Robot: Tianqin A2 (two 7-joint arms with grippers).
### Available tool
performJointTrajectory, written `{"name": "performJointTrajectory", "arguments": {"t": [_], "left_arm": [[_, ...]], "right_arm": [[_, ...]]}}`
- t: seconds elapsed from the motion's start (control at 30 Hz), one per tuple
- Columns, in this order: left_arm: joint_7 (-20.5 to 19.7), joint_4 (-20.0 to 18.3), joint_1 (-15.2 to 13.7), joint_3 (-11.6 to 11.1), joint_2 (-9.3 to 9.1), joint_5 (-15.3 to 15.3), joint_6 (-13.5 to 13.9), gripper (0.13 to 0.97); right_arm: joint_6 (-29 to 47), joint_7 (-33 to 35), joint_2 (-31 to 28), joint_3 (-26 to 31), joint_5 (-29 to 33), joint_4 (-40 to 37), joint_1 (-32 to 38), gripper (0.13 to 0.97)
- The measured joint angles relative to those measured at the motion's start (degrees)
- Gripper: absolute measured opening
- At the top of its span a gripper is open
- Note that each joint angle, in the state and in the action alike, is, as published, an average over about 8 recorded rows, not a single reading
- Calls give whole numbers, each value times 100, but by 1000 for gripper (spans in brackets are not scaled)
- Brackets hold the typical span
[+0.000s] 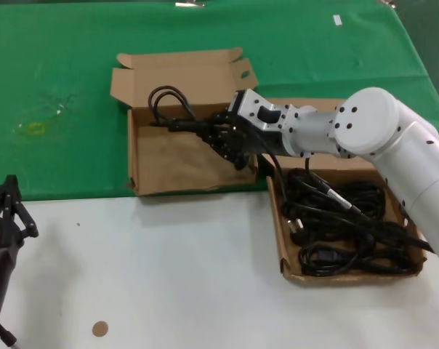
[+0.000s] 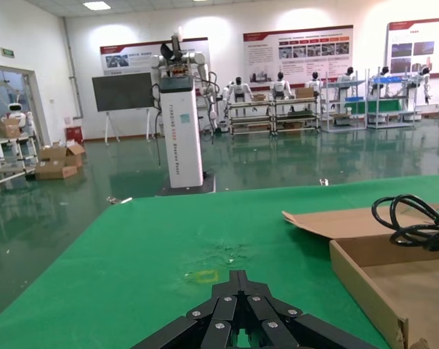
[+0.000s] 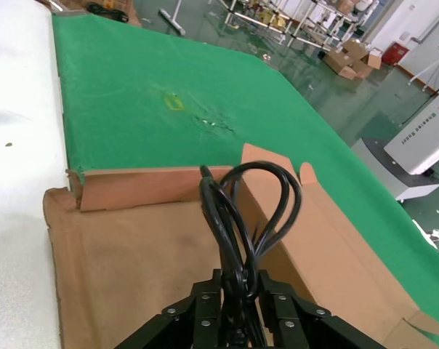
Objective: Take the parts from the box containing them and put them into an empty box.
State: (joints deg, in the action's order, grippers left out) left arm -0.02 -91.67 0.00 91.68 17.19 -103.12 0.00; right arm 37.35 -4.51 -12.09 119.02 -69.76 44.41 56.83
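No legible text on anything in view.

Table [image 1: 168, 269] w/ green cloth [image 1: 59, 87], 2 boxes [image 1: 176, 156]

L hand [image 2: 238, 336] shut near green cloth [image 2: 176, 247], open cardboard box [image 2: 365, 280] nearby, looped black cable [image 2: 412, 222] above it
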Motion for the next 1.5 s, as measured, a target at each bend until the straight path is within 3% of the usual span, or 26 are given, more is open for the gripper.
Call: {"name": "performJointTrajectory", "arguments": {"t": [0.43,0.73,0.9,1.3,1.5], "left_arm": [[0,0,0,0,0,0,0,144],[0,0,0,0,0,0,0,144],[0,0,0,0,0,0,0,154],[0,0,0,0,0,0,0,211],[0,0,0,0,0,0,0,294]], "right_arm": [[-58,8,11,19,-49,12,21,301],[-94,-34,-6,-13,-84,77,21,445],[-144,-31,-13,-51,-128,142,-56,576],[-603,32,-77,-396,-539,729,-780,830],[-892,71,-117,-611,-797,1097,-1229,856]]}}
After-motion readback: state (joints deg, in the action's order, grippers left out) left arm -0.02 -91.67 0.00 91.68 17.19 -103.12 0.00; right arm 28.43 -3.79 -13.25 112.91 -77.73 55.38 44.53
